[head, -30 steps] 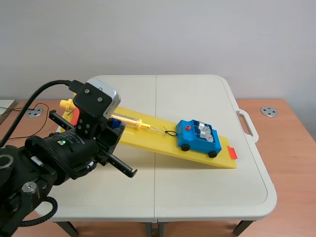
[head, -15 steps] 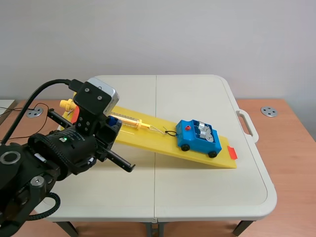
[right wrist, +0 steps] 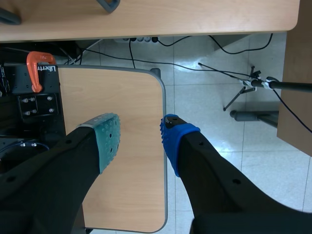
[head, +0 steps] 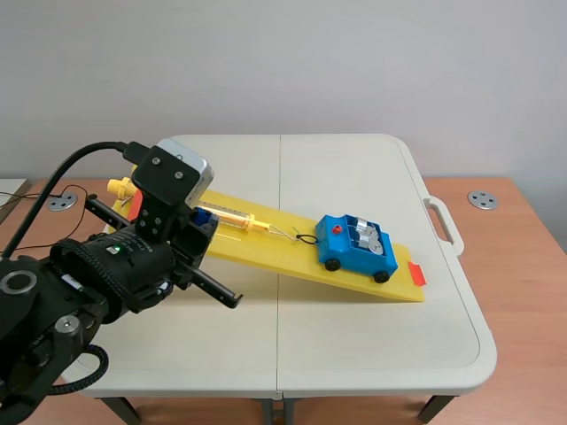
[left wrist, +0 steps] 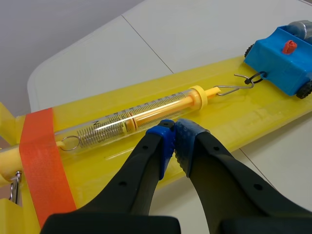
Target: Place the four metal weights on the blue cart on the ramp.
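The small blue plastic cart (head: 356, 247), carrying the round metal weights (head: 370, 237), stood near the right end of the sloped yellow plastic ramp (head: 266, 251). Bare white folding table (head: 381, 328) lay on the near side. The left gripper (left wrist: 174, 132), jaws pressed together on nothing, hung at the ramp's near edge. The right gripper (right wrist: 139, 141), jaws spread, was above a tiled floor (right wrist: 219, 73).

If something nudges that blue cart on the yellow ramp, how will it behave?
Likely rolls easily: the blue cart sits on wheels on a sloped ramp. Probably heavy for its size, given the metal weights aboard. The hooked spring scale should limit downhill travel.
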